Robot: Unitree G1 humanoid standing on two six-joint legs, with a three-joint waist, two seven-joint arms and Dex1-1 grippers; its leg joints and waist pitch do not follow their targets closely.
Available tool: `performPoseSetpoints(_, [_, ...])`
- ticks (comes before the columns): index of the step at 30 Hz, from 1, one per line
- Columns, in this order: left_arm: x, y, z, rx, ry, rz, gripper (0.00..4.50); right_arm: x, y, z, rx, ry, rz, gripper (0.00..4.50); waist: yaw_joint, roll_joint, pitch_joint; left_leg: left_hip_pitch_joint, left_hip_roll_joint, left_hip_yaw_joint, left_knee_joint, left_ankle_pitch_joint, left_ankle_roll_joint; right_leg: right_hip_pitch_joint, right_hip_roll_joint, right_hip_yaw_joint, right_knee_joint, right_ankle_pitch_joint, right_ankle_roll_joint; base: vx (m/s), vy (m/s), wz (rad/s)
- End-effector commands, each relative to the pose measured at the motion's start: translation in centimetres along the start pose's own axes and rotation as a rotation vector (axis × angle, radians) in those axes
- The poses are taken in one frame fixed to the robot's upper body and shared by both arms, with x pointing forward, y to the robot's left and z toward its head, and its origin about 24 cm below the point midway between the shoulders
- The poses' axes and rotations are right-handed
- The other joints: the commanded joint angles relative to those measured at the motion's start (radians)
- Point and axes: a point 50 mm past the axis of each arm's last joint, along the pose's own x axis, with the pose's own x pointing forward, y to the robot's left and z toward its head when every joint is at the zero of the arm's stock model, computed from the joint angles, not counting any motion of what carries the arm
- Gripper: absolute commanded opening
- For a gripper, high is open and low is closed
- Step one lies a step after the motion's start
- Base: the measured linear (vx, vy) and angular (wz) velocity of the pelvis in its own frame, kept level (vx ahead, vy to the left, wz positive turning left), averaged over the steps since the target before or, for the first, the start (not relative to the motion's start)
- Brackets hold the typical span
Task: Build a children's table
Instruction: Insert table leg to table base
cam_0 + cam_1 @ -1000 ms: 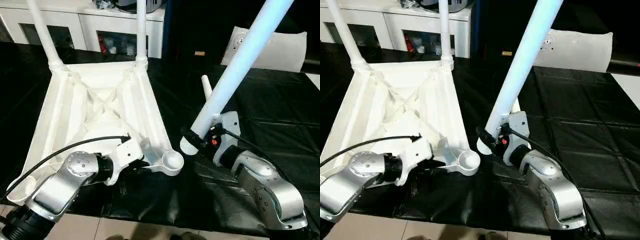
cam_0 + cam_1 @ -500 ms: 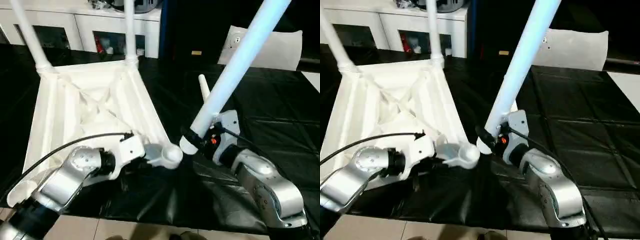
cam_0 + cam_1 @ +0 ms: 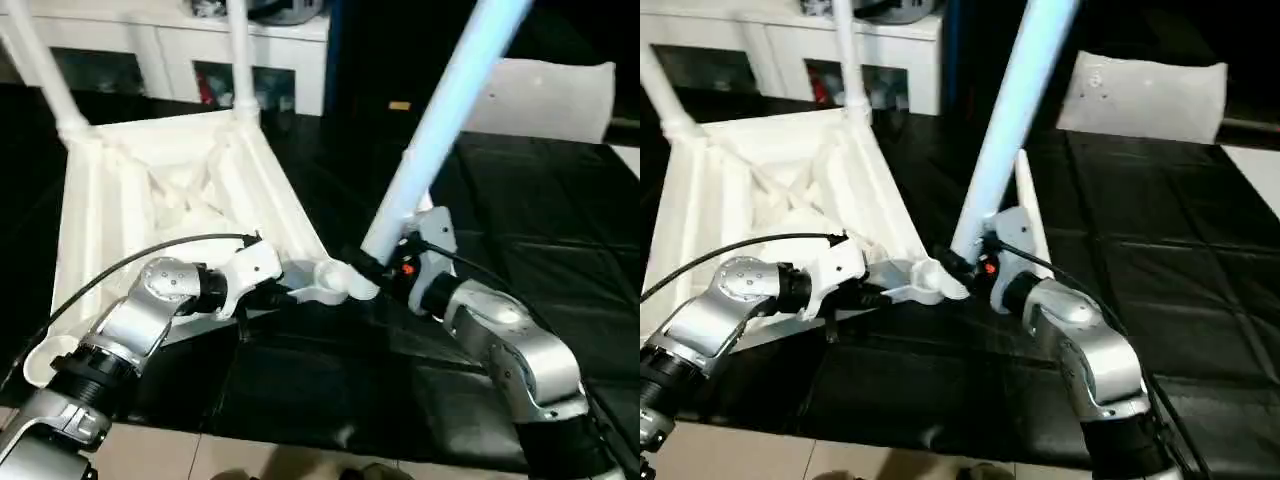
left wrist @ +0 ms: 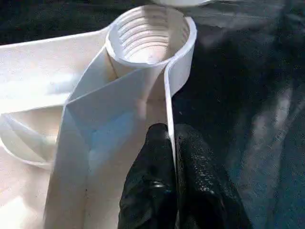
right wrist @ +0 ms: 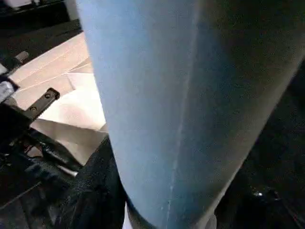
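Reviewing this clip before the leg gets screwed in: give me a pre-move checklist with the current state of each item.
1. Left gripper pinched on the table top's rim wall beside the socket: ok.
2. Right gripper holding the loose leg near its lower end: ok.
3. Near corner socket open, threads visible, nothing inside: ok.
4. Leg's end at the socket mouth: not ok, it is still beside the socket.
5. Leg lined up with the socket axis: not ok, the leg leans away to the right.
6. Threads engaged: not yet.
7. Two far legs already standing in their sockets: ok.
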Motion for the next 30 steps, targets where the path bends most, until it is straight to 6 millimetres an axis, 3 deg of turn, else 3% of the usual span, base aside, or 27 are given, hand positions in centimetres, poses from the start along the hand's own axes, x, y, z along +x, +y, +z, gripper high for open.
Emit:
performPoseSetpoints(1, [0.7, -0.6, 1.8, 0.074, -0.110, -0.094, 0.00, 0.5, 0.3, 0.7, -0.024, -0.027, 0.030, 1.91, 0.003, -0.004, -0.071, -0.003, 0.063, -0.012, -0.077, -0.024, 0.024, 0.063, -0.108, 0.069, -0.071, -0.263, -0.137, 0.000, 0.000, 0.00])
performPoseSetpoints(6, [1.1, -0.3, 1.6, 0.114, -0.104, -0.084, 0.00, 0.7, 0.6, 0.7, -0.025, -0.028, 0.046, 1.91, 0.014, -0.004, -0.068, 0.003, 0.065, -0.009, -0.080, -0.056, 0.015, 0.058, -0.109, 0.069, -0.078, -0.309, -0.125, 0.000, 0.000, 0.00])
performPoseSetpoints(10, [0.8, 0.8, 0.3, 0.040, -0.041, 0.069, 0.00, 0.6, 0.9, 0.3, -0.014, -0.028, 0.049, 1.91, 0.016, -0.006, -0.064, 0.004, 0.064, -0.009, -0.083, -0.098, 0.005, 0.056, -0.112, 0.068, -0.087, -0.395, -0.091, 0.000, 0.000, 0.00])
performPoseSetpoints(11, [0.7, 0.8, 0.2, 0.024, -0.042, 0.082, 0.28, 0.6, 1.0, 0.2, -0.013, -0.028, 0.049, 1.91, 0.015, -0.007, -0.064, 0.000, 0.063, -0.011, -0.084, -0.106, 0.001, 0.057, -0.114, 0.066, -0.092, -0.442, -0.071, 0.000, 0.000, 0.00])
performPoseSetpoints(13, [0.3, 0.3, 0.2, -0.027, -0.066, 0.101, 0.56, 0.5, 1.2, 0.1, -0.006, -0.030, 0.048, 1.91, 0.011, -0.002, -0.063, -0.002, 0.065, -0.013, -0.085, -0.115, -0.002, 0.056, -0.115, 0.065, -0.093, -0.455, -0.069, 0.000, 0.000, 0.00])
performPoseSetpoints(21, [-0.2, -0.2, -0.3, -0.108, -0.089, 0.168, 1.01, 0.4, 1.3, -0.2, -0.005, -0.028, 0.045, 1.91, 0.000, -0.001, -0.068, -0.005, 0.064, -0.012, -0.082, -0.094, 0.012, 0.058, -0.108, 0.066, -0.085, -0.358, -0.106, 0.000, 0.000, 0.00])
performPoseSetpoints(30, [-1.0, -1.0, -0.9, -0.138, 0.001, 0.155, 1.01, 0.3, 1.1, -0.2, -0.014, -0.026, 0.034, 1.91, -0.005, -0.001, -0.065, -0.003, 0.063, -0.013, -0.083, -0.111, 0.010, 0.057, -0.106, 0.065, -0.088, -0.399, -0.097, 0.000, 0.000, 0.00])
